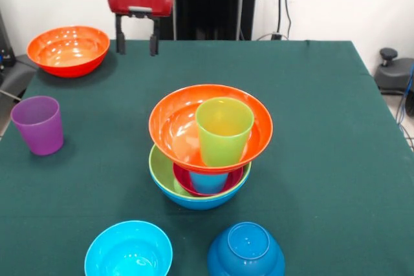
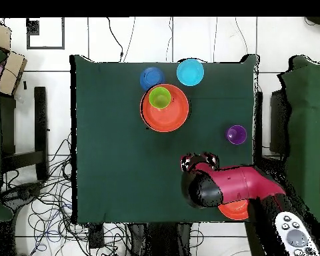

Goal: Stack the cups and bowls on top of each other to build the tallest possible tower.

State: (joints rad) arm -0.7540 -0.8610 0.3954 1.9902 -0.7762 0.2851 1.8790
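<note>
Open and empty, the gripper [image 1: 137,43] hangs above the table, well behind the tower [image 1: 208,150] topped by 1 lime green cup [image 1: 223,130].

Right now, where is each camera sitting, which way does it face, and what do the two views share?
Front view: across the table from the robot, looking over the tower toward the far edge; only the gripper, open and empty, hangs in from the top.
Overhead view: above the table, looking straight down; the red and black arm reaches in from the bottom, covering part of an orange bowl.
Shared: the tower, the purple cup, the gripper.
</note>
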